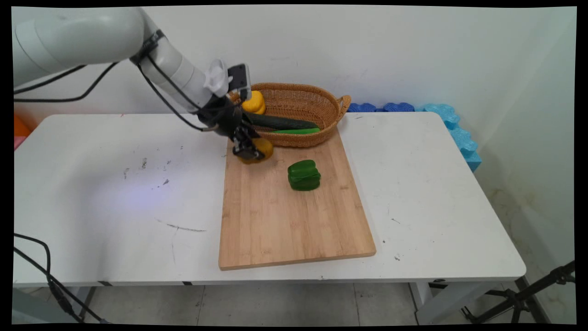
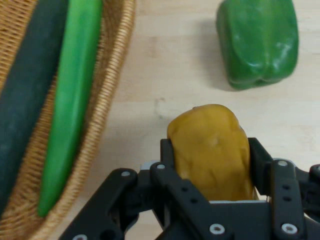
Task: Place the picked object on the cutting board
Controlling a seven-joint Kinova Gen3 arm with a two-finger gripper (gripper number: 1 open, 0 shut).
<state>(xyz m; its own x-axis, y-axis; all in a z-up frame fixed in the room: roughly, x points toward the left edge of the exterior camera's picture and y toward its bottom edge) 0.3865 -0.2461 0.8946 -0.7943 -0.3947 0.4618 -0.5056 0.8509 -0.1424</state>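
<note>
Gripper [image 2: 210, 160] clamped round a lumpy, matte yellow potato [image 2: 212, 150] above bamboo board [image 1: 294, 216], beside woven wicker basket [image 1: 317, 99]; glossy green pepper [image 1: 303, 175] near.

A yellow potato [image 2: 212, 150] sits clamped in the end effector [image 2: 210, 165] over the cutting board's [image 1: 294, 216] far corner.

A cutting board [image 1: 294, 216] lies on the table [image 1: 115, 193], right of centre. At the board's 12 o'clock edge sits a basket [image 1: 317, 103] holding a cucumber [image 1: 280, 122], a long pepper [image 1: 296, 131] and another vegetable [image 1: 254, 102] at its 9 o'clock end. A bell pepper [image 1: 303, 175] rests on the board; at its 10 o'clock, the gripper [image 1: 250, 151] clasps a potato [image 1: 262, 148] over the board's corner.
</note>
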